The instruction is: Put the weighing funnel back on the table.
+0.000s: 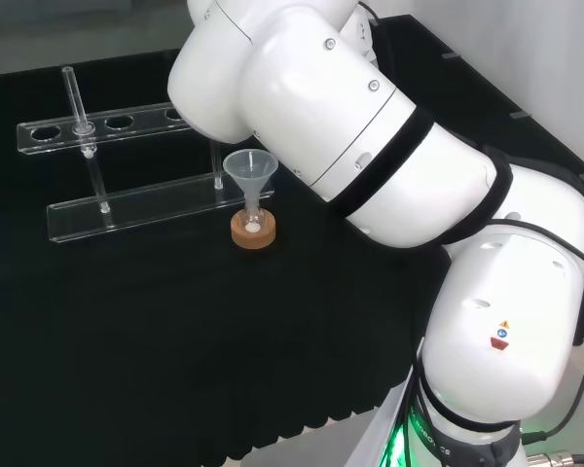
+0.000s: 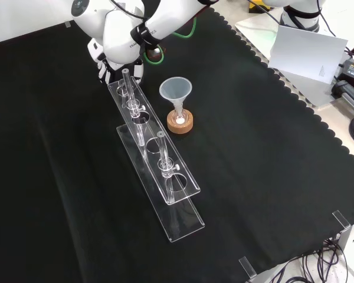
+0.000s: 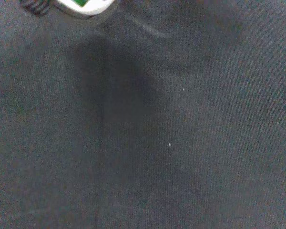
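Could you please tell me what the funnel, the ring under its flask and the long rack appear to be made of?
The funnel looks like translucent plastic or glass, slightly milky; I cannot tell which. The ring looks like cork: tan, matte and grainy. The rack seems to be clear acrylic sheet, glossy, with bright edges and the cloth showing through.

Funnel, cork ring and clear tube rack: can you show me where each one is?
funnel (image 2: 176,89), front view, on the inside of its wide cone.
cork ring (image 2: 181,130), front view, on its near outer edge.
clear tube rack (image 2: 180,221), front view, on the bare near end of its base plate.
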Motion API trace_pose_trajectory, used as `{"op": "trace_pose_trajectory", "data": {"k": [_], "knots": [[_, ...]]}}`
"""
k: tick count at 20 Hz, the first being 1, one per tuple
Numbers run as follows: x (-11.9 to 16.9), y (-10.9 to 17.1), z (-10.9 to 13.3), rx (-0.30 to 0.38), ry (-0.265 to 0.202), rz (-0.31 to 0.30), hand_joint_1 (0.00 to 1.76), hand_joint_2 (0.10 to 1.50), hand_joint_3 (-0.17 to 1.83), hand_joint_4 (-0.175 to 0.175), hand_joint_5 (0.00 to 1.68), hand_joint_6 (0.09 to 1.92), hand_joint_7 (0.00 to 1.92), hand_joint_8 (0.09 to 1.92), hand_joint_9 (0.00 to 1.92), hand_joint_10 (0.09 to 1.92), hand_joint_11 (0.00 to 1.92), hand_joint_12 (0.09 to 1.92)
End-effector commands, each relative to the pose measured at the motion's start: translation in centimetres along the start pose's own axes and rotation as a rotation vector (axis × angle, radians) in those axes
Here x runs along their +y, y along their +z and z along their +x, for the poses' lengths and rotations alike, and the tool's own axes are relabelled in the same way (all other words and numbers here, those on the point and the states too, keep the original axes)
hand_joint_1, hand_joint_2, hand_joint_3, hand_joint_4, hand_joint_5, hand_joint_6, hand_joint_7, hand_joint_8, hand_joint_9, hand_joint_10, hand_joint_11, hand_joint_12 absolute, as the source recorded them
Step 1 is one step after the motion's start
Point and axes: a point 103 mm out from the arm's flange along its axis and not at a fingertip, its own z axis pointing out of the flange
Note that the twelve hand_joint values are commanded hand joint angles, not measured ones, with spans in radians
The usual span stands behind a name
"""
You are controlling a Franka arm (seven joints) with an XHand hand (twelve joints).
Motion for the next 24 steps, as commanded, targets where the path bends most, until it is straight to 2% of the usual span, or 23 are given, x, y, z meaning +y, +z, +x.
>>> {"op": "trace_pose_trajectory", "data": {"k": [1, 5, 9, 13, 24], "knots": [[-0.4, 0.2, 0.0, -0.005, -0.007, 0.014, 0.88, 0.67, 0.58, -0.01, 0.58, 0.7, 0.38, 0.71, 0.68, 0.56, 0.49, 1.3], [-0.5, 0.2, 0.2, -0.006, -0.012, 0.03, 0.87, 0.66, 0.59, -0.021, 0.45, 0.63, 0.28, 0.71, 0.59, 0.59, 0.43, 1.33], [-1.0, -0.4, 0.0, 0.007, -0.02, 0.011, 0.84, 0.65, 0.58, -0.03, 0.32, 0.4, 0.11, 0.69, 0.37, 0.66, 0.28, 1.39], [-2.3, -1.7, -0.1, 0.014, -0.019, -0.008, 0.79, 0.64, 0.56, -0.034, 0.29, 0.19, 0.03, 0.68, 0.24, 0.73, 0.18, 1.44], [-7.2, -5.8, -0.7, 0.046, -0.017, -0.083, 0.75, 0.65, 0.53, -0.035, 0.31, 0.12, 0.04, 0.69, 0.24, 0.76, 0.12, 1.47]]}}
